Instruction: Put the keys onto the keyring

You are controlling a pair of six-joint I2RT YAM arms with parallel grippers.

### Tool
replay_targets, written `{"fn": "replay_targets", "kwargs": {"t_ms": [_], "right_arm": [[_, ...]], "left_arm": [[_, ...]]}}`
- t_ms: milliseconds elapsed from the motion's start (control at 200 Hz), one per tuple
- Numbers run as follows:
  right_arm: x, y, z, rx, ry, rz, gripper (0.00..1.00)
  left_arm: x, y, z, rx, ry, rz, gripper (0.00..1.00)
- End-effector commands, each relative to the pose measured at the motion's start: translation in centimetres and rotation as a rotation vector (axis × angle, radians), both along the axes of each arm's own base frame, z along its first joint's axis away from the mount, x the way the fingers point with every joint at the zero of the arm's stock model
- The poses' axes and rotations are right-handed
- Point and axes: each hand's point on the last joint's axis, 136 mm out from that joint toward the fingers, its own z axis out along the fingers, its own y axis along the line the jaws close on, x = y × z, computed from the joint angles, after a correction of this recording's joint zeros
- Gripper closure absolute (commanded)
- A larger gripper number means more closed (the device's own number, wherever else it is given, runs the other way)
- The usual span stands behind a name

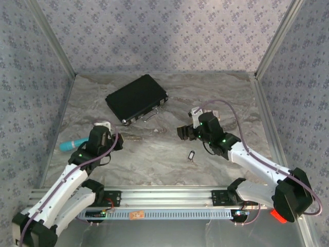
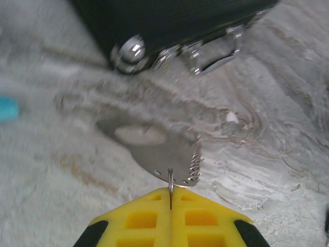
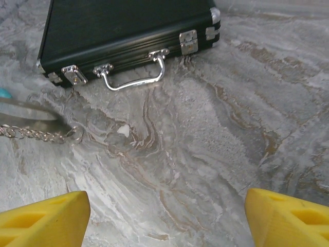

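Pinching the keyring (image 2: 170,181) edge-on between the pressed-together yellow pads of the left gripper (image 2: 171,194), with a flat grey metal tag (image 2: 149,146) and a short link chain (image 2: 195,164) hanging off it toward the table (image 1: 154,164); blurred in the left wrist view, hence not describable in finer detail. Holding the right gripper (image 3: 164,218) spread wide and empty above bare marbled surface, facing the black ribbed case (image 1: 136,98) with its chrome corners, latches and handle. Locating the loose key (image 1: 191,155) in the top view: flat on the table, toward the near edge from the right fingertips, between the two arms, near the right gripper and well apart from the left. Judged nearer the right arm; assign the pick there. Apparently laid lengthwise from far edge to near edge with a slight tilt, though too small to confirm. Expect thin, hard, slick metal lying flush on a smooth stone-patterned surface: little edge to catch, likely to slide under a closing pinch. Align the jaws across the narrow width before descending.
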Motion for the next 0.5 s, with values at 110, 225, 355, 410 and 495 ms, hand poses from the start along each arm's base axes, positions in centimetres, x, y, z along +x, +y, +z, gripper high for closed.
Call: {"fn": "replay_targets", "kwargs": {"t_ms": [110,225,355,410,495], "right_arm": [[0.3,-0.1,3.6,0.01,-0.122,0.026,0.12],[-0.5,0.9,5.0,0.015,-0.221,0.127,0.09],[-1.7,1.8,6.1,0.005,-0.315,0.246,0.1],[-2.1,2.2,6.5,-0.003,-0.346,0.289,0.1],[-3.1,2.9,6.7,-0.015,-0.386,0.369,0.1]], "left_arm": [[1.3,-4.3,6.8,0.138,-0.349,-0.359,1.0],[0.2,-7.1,7.7,0.161,-0.442,-0.58,1.0],[-0.6,-9.0,7.9,0.191,-0.5,-0.745,1.0],[-1.2,-9.7,8.1,0.188,-0.521,-0.812,1.0],[-2.1,-10.9,8.4,0.182,-0.565,-0.92,1.0]]}}
